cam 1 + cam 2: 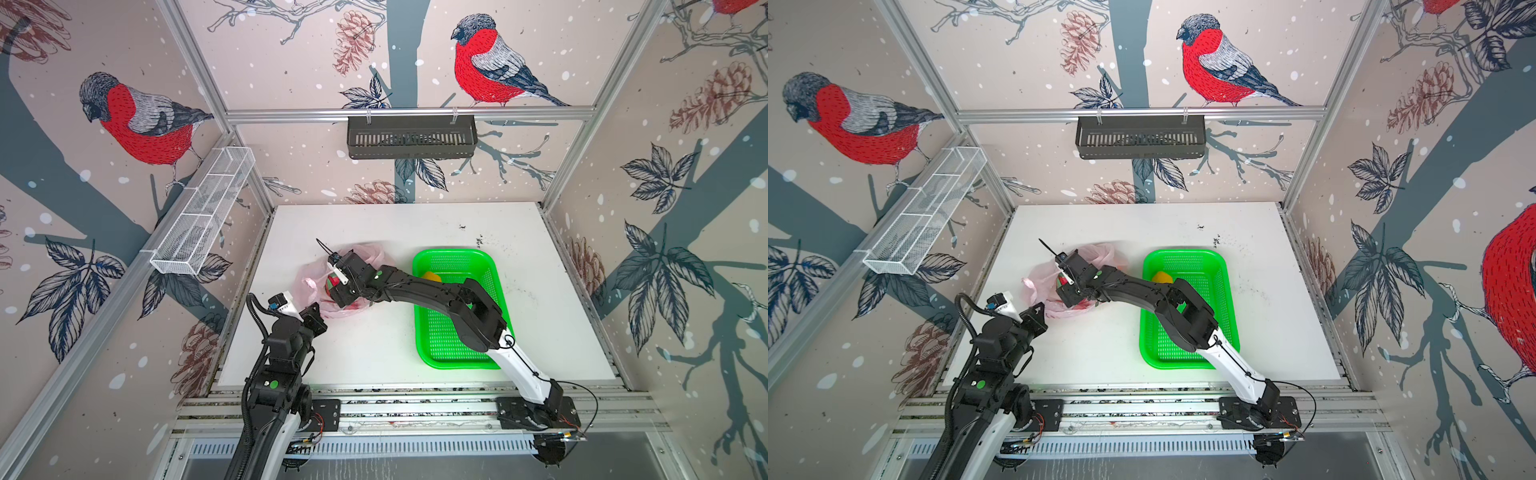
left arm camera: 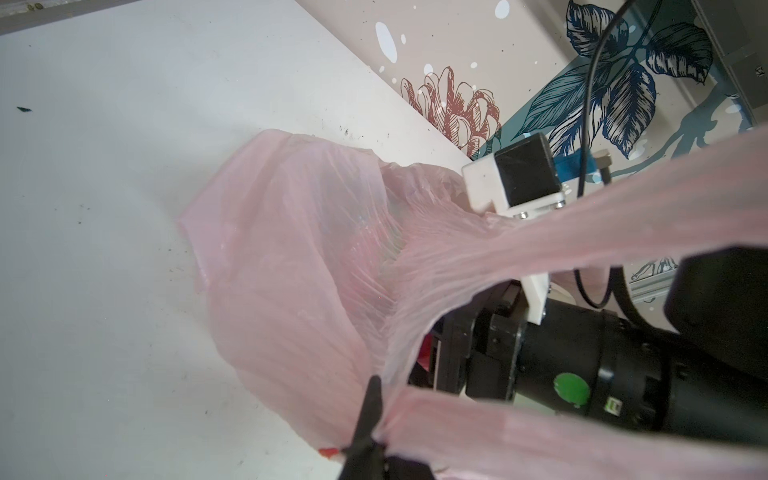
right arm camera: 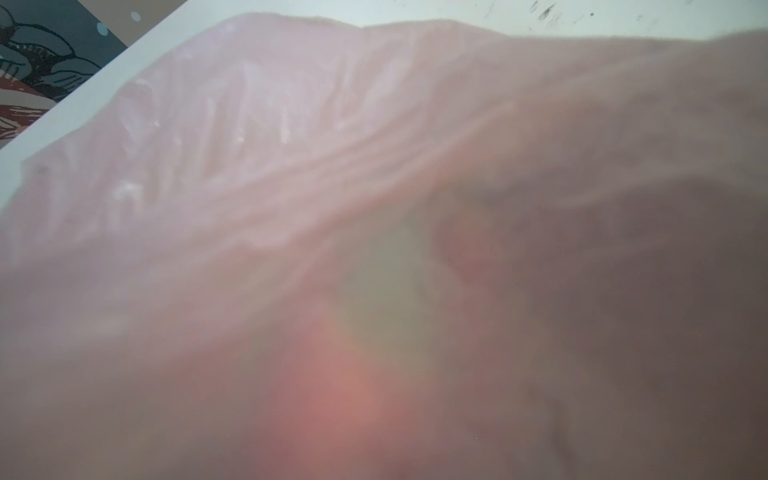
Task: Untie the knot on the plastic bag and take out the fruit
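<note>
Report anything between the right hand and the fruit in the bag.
Film of the plastic bag: it covers nearly the whole right wrist view, with the fruit only a red-green blur behind it. The right hand reaches into the bag's mouth.

Left claw (image 1: 319,316) pinched shut; right arm (image 1: 436,291) reaches across.

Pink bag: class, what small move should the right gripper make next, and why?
Probably ease the right gripper deeper and close it around the red and green fruit. It reaches into the bag, whose plastic the left gripper pinches and pulls taut; plastic hides the right jaws. A yellow fruit lies in the green basket.
</note>
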